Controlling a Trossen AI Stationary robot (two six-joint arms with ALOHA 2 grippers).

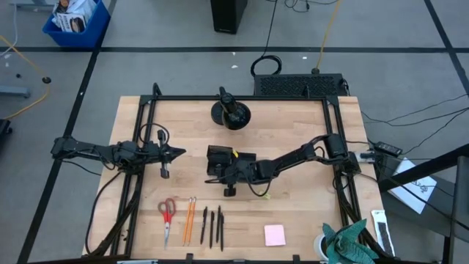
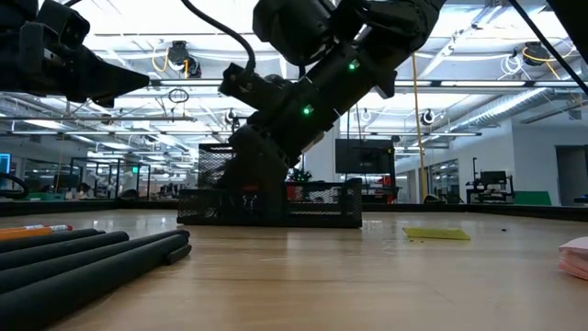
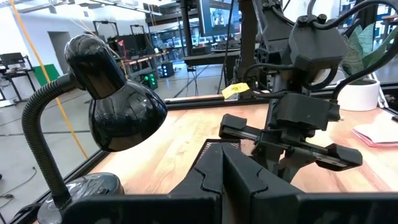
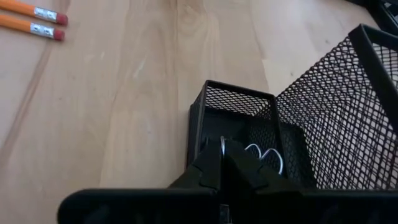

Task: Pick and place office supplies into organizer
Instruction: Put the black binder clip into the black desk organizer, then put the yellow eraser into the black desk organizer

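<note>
The black mesh organizer [image 1: 245,158] stands mid-table and also shows in the low view [image 2: 322,207]. My right gripper [image 4: 222,163] is over its small end compartment [image 4: 239,102], shut on a binder clip, with other wire loops [image 4: 264,155] inside. My left gripper [image 1: 178,152] hangs shut and empty left of the organizer. Red-handled scissors [image 1: 167,213], two orange pencils [image 1: 189,218], four black pens [image 1: 212,226] and a pink sticky pad [image 1: 275,235] lie flat near the front edge. A yellow item [image 2: 436,233] lies on the table. My right gripper holds a binder clip between its two shut fingers. Only a silver wire loop [image 4: 222,144] shows past the fingertips, and the fingers hide the clip's body. The fingers slant down from the table's right side into the top of the organizer's small compartment.
A black gooseneck desk lamp [image 3: 118,106] stands on its round base [image 1: 231,111] behind the organizer. A potted plant [image 1: 352,242] is at the near right corner. A black frame [image 1: 143,147] runs along the table's sides. A blue bin [image 1: 73,18] is on the floor beyond.
</note>
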